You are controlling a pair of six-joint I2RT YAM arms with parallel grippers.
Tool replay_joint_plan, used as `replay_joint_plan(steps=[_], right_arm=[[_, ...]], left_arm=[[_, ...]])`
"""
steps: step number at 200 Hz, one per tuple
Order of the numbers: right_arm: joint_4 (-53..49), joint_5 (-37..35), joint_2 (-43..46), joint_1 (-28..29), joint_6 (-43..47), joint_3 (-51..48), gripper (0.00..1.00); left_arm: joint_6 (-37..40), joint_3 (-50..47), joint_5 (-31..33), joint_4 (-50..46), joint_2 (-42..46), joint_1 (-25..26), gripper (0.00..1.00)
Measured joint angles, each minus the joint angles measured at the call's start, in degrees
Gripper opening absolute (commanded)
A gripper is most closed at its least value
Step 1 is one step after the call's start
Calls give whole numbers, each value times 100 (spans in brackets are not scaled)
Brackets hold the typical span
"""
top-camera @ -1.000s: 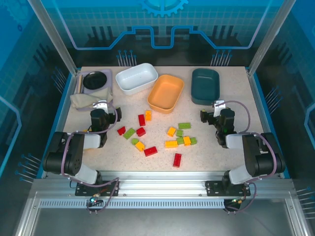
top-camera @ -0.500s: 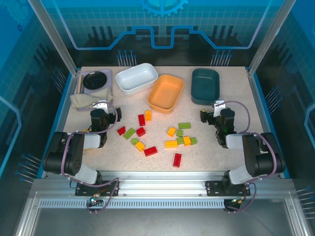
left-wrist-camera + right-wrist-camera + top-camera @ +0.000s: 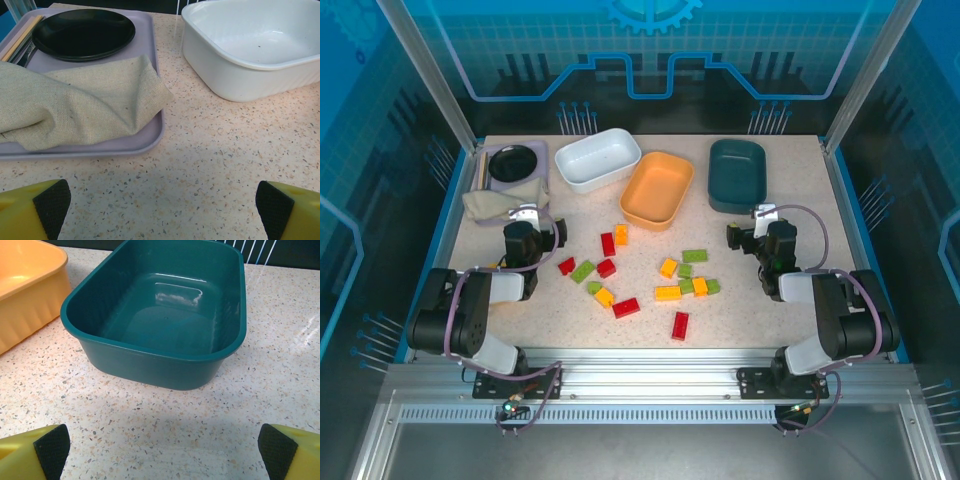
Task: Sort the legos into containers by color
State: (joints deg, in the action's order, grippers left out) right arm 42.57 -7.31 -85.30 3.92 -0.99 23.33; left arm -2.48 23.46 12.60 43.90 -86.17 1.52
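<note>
With left pincer [image 3: 160, 210] and right pincer [image 3: 162, 450] both spread, empty, and legos [image 3: 667, 293] loose on worktop [image 3: 750, 320] short of containers [image 3: 592, 160], take outlying red brick [image 3: 679, 325] first, straddling narrow sides.

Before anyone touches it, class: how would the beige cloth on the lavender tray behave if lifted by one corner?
Probably floppy: the cloth lies in soft folds and drapes over the tray rim. Its coarse weave likely grips rather than slips.

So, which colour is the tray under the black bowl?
Lavender; the tray shows best in the left wrist view.
</note>
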Motion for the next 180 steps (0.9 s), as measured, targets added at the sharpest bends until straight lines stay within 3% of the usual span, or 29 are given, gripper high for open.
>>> replay_joint_plan(steps=[54, 76, 90, 102, 119, 136, 180], right_arm=[[-2245, -997, 1755, 249, -184, 1377, 100], [-3571, -1300, 2061, 472, -682, 3049, 100], [-4666, -1174, 1862, 409, -1440, 4411, 100], [-5490, -879, 1576, 254, -2076, 5348, 87], [-6441, -494, 1187, 131, -2522, 6041, 86], [-7108, -240, 824, 275, -2763, 6096, 85], [-8072, 973, -81, 514, -2909, 5925, 80]], left_arm=[[114, 881, 811, -1862, 1672, 859, 99], [85, 1749, 1147, -2444, 2201, 1303, 99], [-487, 2524, 1248, -3182, 2363, 1464, 99], [-1303, 3307, 1331, -4183, 2337, 1436, 99], [-2024, 4435, 1023, -5337, 1974, 1200, 99], [-2422, 5720, 726, -6492, 1137, 1027, 99], [-2441, 7587, -13, -8308, -1325, 986, 87]])
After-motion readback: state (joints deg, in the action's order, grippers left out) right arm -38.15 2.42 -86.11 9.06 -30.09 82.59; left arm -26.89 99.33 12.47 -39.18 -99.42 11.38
